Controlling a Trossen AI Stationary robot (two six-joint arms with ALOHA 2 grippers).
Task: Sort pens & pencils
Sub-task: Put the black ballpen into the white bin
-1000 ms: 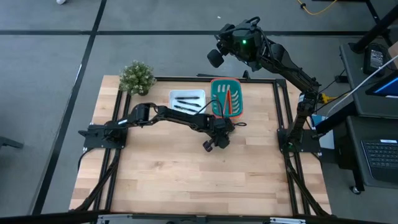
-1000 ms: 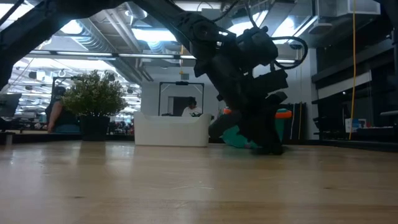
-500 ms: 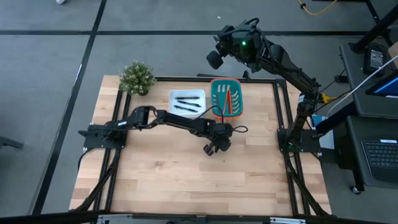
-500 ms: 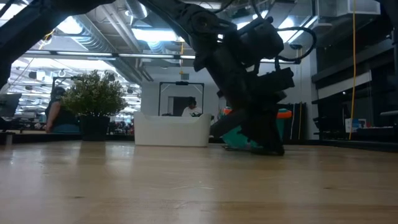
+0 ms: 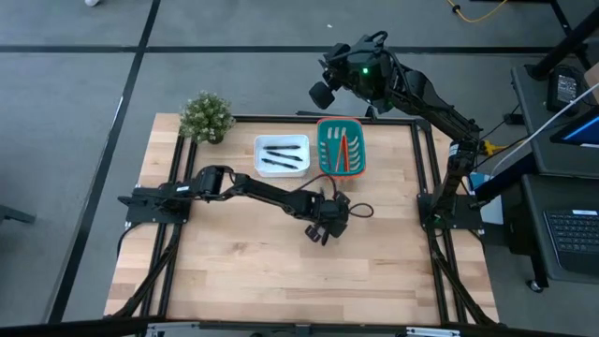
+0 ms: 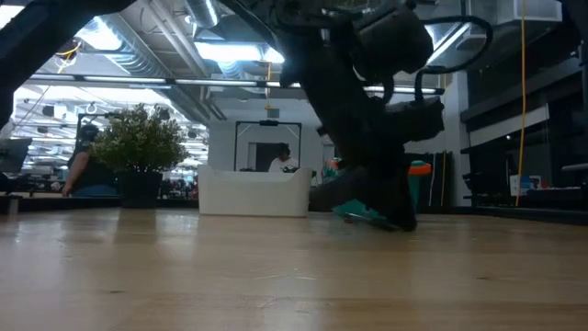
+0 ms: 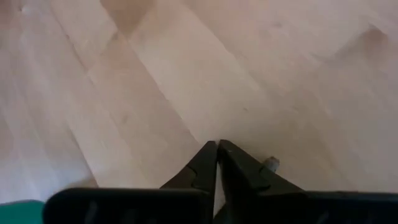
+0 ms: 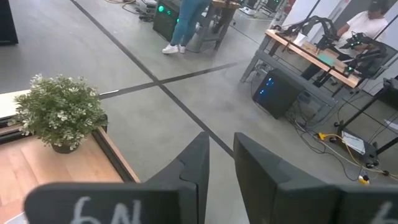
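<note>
Pens: dark sticks (image 5: 281, 153), all lying in the white tray (image 5: 260, 142) by the table's far edge, long axes running roughly along that edge!
Pencils: red and orange sticks (image 5: 343, 150) in the teal tray (image 5: 323, 131), just to the right of the white one, long axes pointing from far edge to near edge.
Left gripper: down low (image 5: 323, 227) over the middle of the table, on the near-edge side of both trays. In its wrist view the fingertips (image 7: 208, 152) are pinched together with only a hairline slit, and nothing shows between them.
Key relation: both trays lie toward the far edge from these fingers, the teal one the closer. I see what looks like the tip of a loose stick on the bare wood just beside the right-hand finger, the rest hidden by the gripper.
Right gripper: raised high (image 5: 324, 90) beyond the table's far edge, waiting, fingers (image 8: 193, 165) parted and empty.
Nearer arm: the left, by a long way.
Around: a potted plant (image 5: 206, 116) at the far left corner, well clear.
In the way: my read is that the teal tray's near wall would sit across any reach toward the pencils.
</note>
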